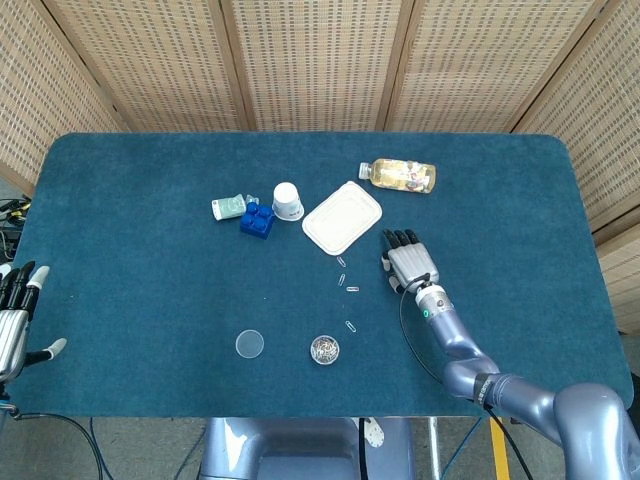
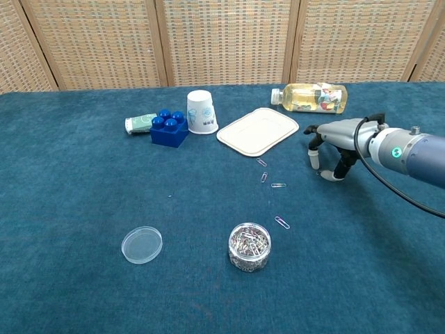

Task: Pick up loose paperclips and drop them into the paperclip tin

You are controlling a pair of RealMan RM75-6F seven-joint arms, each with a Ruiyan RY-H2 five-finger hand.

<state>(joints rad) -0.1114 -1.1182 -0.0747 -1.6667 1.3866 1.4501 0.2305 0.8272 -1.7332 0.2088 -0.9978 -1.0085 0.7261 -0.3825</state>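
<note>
While the round clear paperclip tin (image 2: pixel 249 245) is seen standing uncovered near the front of the blue table (image 2: pixel 69 209), heaped with silvery clips and with its clear lid (image 2: pixel 142 244) laid flat well to its left, four loose paperclips (image 2: pixel 278 185) are strewn in a line between it and the white tray (image 2: pixel 257 130). The clips lie to the left of the right hand (image 2: pixel 330 149), near but apart from it, and the tin is further off toward the front. The right hand is held palm-down just over the cloth with its fingers arched apart and nothing held, and the left hand (image 1: pixel 12 318) is seen at the table's left edge, spread and holding nothing.
</note>
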